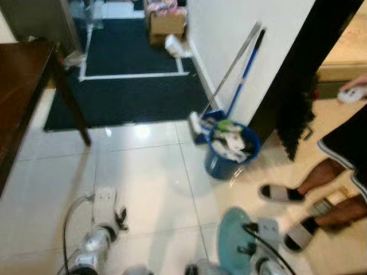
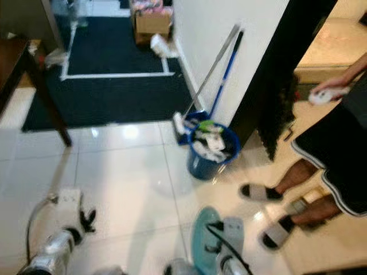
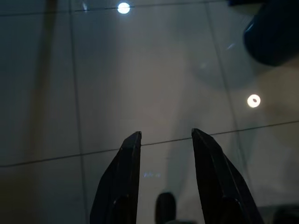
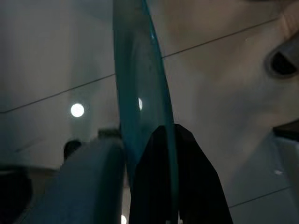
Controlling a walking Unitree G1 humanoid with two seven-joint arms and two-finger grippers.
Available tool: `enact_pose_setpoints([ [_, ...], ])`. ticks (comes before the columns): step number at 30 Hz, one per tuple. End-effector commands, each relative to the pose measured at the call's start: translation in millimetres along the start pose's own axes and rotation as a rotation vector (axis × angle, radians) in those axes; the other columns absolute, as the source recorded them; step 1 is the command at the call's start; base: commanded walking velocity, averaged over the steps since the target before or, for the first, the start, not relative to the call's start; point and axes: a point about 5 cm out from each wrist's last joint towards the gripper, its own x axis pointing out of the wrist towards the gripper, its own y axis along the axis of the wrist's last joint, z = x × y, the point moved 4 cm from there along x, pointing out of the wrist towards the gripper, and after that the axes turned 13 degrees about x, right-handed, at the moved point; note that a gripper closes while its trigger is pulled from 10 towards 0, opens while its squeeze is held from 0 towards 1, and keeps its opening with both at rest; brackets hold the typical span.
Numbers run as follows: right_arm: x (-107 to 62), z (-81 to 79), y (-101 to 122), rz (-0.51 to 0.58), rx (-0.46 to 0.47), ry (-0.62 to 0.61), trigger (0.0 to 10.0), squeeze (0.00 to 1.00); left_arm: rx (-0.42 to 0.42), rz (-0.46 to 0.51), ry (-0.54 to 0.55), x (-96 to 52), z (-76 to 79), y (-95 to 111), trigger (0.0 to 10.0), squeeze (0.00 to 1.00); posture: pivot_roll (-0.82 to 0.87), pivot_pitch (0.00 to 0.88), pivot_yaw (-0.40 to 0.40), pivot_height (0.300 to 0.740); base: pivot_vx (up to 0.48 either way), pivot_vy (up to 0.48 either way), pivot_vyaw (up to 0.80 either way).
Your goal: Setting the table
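My right gripper (image 1: 245, 247) is low at the bottom right, shut on a pale teal plate (image 1: 231, 243) that it holds on edge over the tiled floor. In the right wrist view the plate (image 4: 140, 93) runs edge-on between the black fingers (image 4: 163, 182). My left gripper (image 1: 121, 215) hangs low at the bottom left, open, with nothing between its fingers (image 3: 119, 186), above bare tiles. A dark wooden table (image 1: 20, 86) stands at the far left, partly cut off by the frame.
A blue bucket (image 1: 229, 152) full of rubbish stands by a white wall, with a broom and long-handled dustpan leaning there. A person in sandals (image 1: 281, 193) stands at the right, holding a white controller (image 1: 351, 93). A dark mat (image 1: 126, 94) and boxes (image 1: 166, 23) lie beyond.
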Motion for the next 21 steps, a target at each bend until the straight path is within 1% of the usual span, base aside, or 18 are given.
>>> enact_pose_setpoints([
  [1, -1.2, 6.9, -1.1, -0.003, 0.008, -0.018, 10.0, 0.00, -0.007, -0.013, -0.012, -0.6, 5.2, -3.7, 10.0, 0.00, 0.06, 0.057, 0.022, 0.740, 0.304, 0.000, 0.00],
  [21, -1.6, 8.5, -1.6, -0.006, 0.007, -0.020, 10.0, 0.00, -0.015, -0.008, -0.015, 0.1, 9.0, -2.3, 10.0, 0.00, 0.06, 0.069, 0.019, 0.740, 0.304, 0.000, 0.00],
])
